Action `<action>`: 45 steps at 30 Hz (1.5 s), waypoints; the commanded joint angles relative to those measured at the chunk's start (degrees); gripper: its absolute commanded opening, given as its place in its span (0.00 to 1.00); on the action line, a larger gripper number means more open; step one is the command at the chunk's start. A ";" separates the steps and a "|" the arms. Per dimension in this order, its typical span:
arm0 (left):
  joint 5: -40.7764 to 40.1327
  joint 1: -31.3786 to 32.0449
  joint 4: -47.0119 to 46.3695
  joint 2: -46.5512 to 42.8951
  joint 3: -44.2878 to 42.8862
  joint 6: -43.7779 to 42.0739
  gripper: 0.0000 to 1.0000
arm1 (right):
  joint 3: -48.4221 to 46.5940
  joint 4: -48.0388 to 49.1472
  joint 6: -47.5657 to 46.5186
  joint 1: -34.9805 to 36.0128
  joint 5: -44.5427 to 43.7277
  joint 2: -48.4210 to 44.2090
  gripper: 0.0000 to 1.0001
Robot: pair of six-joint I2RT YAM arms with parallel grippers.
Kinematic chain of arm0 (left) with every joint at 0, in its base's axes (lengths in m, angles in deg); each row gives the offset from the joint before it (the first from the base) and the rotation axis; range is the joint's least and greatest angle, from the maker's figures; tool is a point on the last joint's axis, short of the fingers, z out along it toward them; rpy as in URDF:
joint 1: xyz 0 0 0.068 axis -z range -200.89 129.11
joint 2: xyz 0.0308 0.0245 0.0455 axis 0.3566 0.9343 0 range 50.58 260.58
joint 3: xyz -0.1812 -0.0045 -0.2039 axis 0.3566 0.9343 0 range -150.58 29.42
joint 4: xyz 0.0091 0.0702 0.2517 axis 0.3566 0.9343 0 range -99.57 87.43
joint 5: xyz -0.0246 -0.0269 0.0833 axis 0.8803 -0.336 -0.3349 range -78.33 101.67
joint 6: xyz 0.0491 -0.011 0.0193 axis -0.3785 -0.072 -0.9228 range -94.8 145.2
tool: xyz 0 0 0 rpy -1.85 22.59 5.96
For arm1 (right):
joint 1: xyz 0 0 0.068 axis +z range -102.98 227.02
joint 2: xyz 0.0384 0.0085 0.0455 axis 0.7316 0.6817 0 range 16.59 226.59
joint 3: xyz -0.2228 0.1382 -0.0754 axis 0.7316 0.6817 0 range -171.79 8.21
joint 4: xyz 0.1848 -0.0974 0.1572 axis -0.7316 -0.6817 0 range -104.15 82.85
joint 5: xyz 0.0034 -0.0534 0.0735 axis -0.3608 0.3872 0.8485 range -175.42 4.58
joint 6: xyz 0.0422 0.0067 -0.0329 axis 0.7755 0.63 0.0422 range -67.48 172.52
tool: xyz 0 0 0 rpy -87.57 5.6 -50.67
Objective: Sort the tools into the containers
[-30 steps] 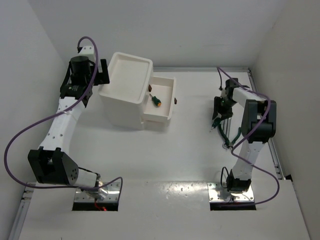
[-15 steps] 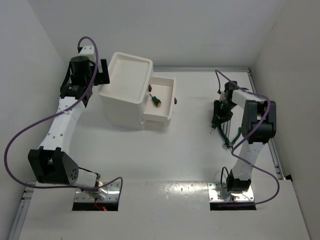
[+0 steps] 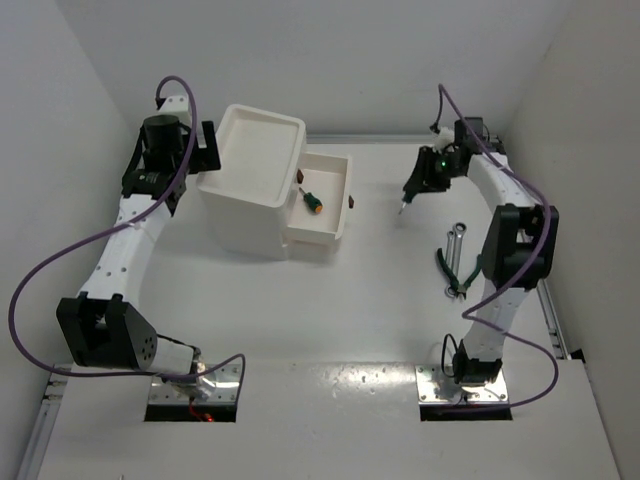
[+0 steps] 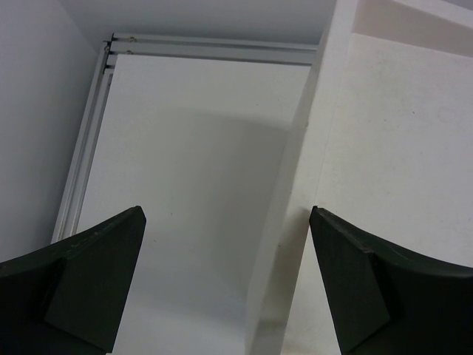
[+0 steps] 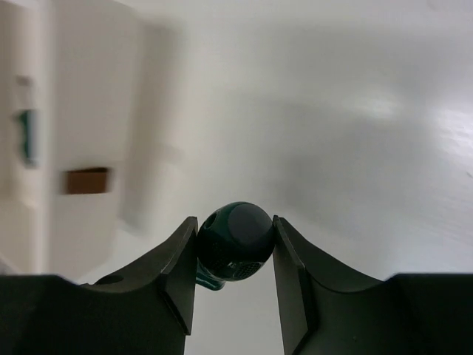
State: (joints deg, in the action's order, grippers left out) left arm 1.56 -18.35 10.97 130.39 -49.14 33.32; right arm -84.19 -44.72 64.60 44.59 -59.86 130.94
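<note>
My right gripper (image 3: 410,192) is shut on a dark green-handled screwdriver (image 5: 235,242), seen end-on between the fingers; in the top view it hangs tip down (image 3: 402,207) above the table, right of the open drawer. The white drawer unit (image 3: 240,215) stands at the back left with a lower drawer (image 3: 337,212) pulled out; a small green and orange tool (image 3: 312,200) lies in it. Green-handled pliers (image 3: 455,275) and a silver wrench (image 3: 455,238) lie on the table at the right. My left gripper (image 3: 207,148) is open at the unit's left side (image 4: 310,148). Yellow-handled pliers are out of view.
White walls close in the table on the left, back and right. A metal rail (image 3: 548,305) runs along the right edge. In the right wrist view the drawer's brown handle (image 5: 86,180) shows blurred at the left.
My right gripper has risen from the table by the pliers and swung back and left toward the open drawer, carrying the screwdriver. The left arm has not moved.
</note>
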 commanded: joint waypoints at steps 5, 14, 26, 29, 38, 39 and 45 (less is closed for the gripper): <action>3.07 0.00 -1.29 -1.59 -0.01 1.28 1.00 | -4.79 11.19 8.84 9.09 15.40 -9.23 0.00; 2.64 0.00 -1.29 2.19 -0.80 1.81 1.00 | -13.24 14.45 10.60 17.64 13.64 -0.97 0.00; 2.64 0.00 -1.29 4.91 -2.47 0.15 1.00 | -18.78 9.52 2.43 22.03 9.16 5.71 0.28; 2.11 0.00 -1.29 6.05 -2.99 0.14 1.00 | -18.78 9.52 1.72 23.26 8.45 5.71 0.53; 0.44 0.00 -0.58 8.87 -4.14 0.14 0.71 | -19.31 11.28 2.87 23.19 7.58 2.38 0.62; 0.44 0.00 -0.58 8.87 -4.66 0.14 0.67 | -19.31 11.28 3.56 22.31 7.57 1.07 0.61; 1.76 0.00 0.47 8.87 -4.67 -0.47 0.16 | -12.73 9.18 3.66 18.18 0.82 -5.53 0.50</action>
State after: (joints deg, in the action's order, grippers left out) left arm 8.99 -17.10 11.10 138.61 -52.27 32.58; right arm -99.08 -35.91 67.94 65.57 -55.16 132.64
